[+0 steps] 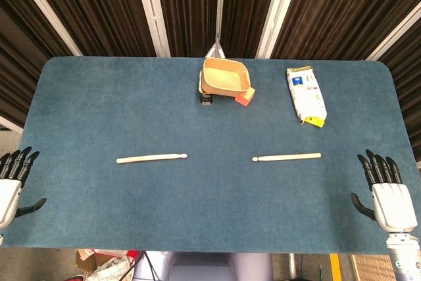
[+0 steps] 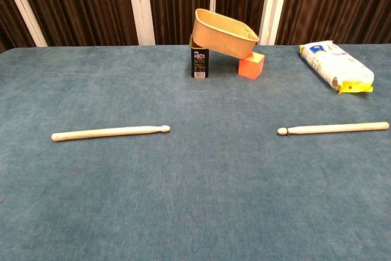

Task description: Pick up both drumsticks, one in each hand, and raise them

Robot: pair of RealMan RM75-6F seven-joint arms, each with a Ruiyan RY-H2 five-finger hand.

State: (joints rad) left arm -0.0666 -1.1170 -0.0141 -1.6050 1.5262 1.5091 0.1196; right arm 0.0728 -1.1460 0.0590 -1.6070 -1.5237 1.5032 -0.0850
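Note:
Two pale wooden drumsticks lie flat on the blue table (image 1: pixel 210 195), tips pointing toward each other. The left drumstick (image 1: pixel 151 158) (image 2: pixel 110 132) lies left of centre and the right drumstick (image 1: pixel 287 157) (image 2: pixel 333 129) right of centre. My left hand (image 1: pixel 12 182) hovers at the table's left edge, fingers spread and holding nothing, well left of its stick. At the right edge my right hand (image 1: pixel 387 192) is likewise spread and empty, to the right of its stick. Neither hand shows in the chest view.
At the back centre a tan paper bowl (image 1: pixel 225 77) (image 2: pixel 223 32) rests tilted on a dark can (image 2: pixel 200 62) and an orange block (image 1: pixel 245 97) (image 2: pixel 251 64). A white bag (image 1: pixel 305 93) (image 2: pixel 336 65) lies at the back right.

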